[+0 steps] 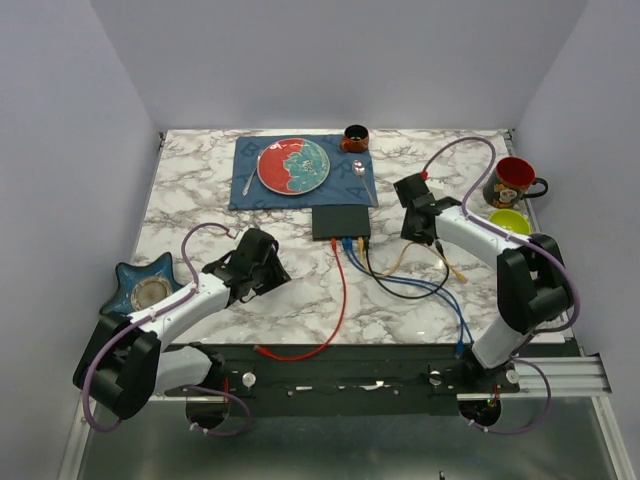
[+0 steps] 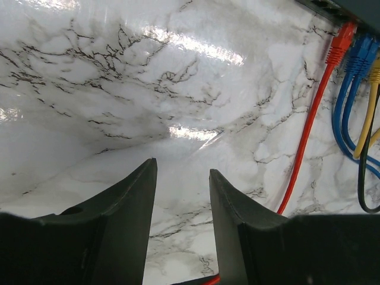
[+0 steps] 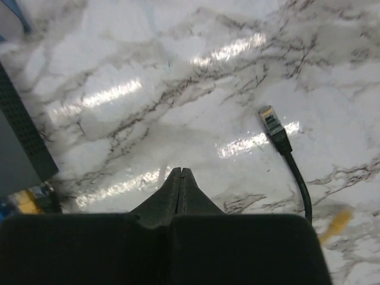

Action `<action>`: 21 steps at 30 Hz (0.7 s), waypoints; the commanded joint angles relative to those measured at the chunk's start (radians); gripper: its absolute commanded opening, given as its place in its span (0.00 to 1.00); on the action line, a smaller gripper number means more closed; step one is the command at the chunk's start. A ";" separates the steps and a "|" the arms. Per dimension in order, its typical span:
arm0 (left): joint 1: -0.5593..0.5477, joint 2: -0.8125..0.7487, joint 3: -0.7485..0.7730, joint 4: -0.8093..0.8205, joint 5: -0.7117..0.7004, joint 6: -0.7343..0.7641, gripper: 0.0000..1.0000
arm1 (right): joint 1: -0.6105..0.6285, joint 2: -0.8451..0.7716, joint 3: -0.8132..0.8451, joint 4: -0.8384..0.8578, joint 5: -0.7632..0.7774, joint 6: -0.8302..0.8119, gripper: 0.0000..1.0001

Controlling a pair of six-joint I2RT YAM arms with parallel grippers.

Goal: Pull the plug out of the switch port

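Observation:
The dark grey switch (image 1: 340,221) lies at the table's middle, sockets facing the near edge. A red plug (image 1: 334,243), blue plugs (image 1: 347,243) and a yellow plug (image 1: 360,242) sit in its ports. My left gripper (image 1: 275,262) is open and empty, left of the cables. In the left wrist view (image 2: 181,166) the red plug (image 2: 339,44) enters the switch (image 2: 356,7) at the top right. My right gripper (image 1: 412,215) is shut and empty, right of the switch (image 3: 18,136). A loose black plug (image 3: 274,127) lies on the marble beside it.
A red and teal plate (image 1: 293,165) lies on a blue placemat (image 1: 250,190) behind the switch, with a spoon (image 1: 360,172) and a brown cup (image 1: 355,137). A red mug (image 1: 512,182) and a green bowl (image 1: 508,220) stand at the right. A blue star dish (image 1: 148,285) is at the left.

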 commanded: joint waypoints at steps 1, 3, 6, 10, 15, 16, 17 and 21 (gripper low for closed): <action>-0.006 -0.002 -0.001 0.026 0.028 -0.007 0.50 | 0.005 0.006 -0.058 -0.038 -0.103 0.024 0.01; -0.006 0.013 0.002 0.041 0.036 -0.008 0.50 | 0.005 -0.010 -0.083 -0.033 -0.140 0.024 0.01; -0.008 0.040 0.005 0.074 0.060 -0.014 0.50 | 0.005 -0.062 -0.173 -0.016 -0.193 0.032 0.02; -0.009 0.090 0.011 0.112 0.095 -0.022 0.50 | 0.006 -0.160 -0.319 0.055 -0.287 0.058 0.02; -0.017 0.157 0.020 0.146 0.112 -0.026 0.50 | 0.022 -0.240 -0.445 0.106 -0.416 0.066 0.04; -0.018 0.163 0.030 0.146 0.114 -0.026 0.50 | 0.026 -0.257 -0.451 0.115 -0.446 0.064 0.04; -0.018 0.174 0.034 0.147 0.114 -0.023 0.50 | 0.031 -0.261 -0.456 0.119 -0.474 0.061 0.05; -0.018 0.183 0.072 0.115 0.095 -0.007 0.50 | 0.049 -0.301 -0.443 0.120 -0.512 0.060 0.08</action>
